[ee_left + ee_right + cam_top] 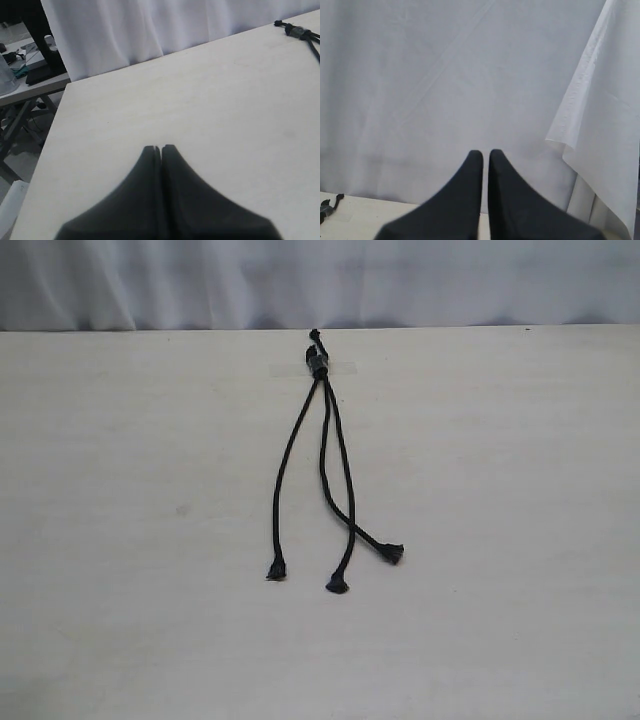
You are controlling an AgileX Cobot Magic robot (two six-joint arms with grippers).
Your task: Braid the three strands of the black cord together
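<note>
The black cord (318,362) lies on the pale table (520,540), its knotted end at the far middle under a strip of clear tape. Three strands run toward the near edge. The left strand (284,475) curves out alone. The middle strand (337,583) and right strand (392,553) cross once near their frayed tips. Neither gripper shows in the exterior view. In the left wrist view my left gripper (161,148) is shut and empty over bare table, far from the knotted end (295,31). My right gripper (486,152) faces the curtain, fingers nearly together, holding nothing; the cord's knot (327,205) shows at the edge.
A white curtain (320,280) hangs behind the table's far edge. Left of the table, another desk with clutter (30,60) stands beyond its side edge (50,135). A loose fold of white cloth (605,120) hangs to the right.
</note>
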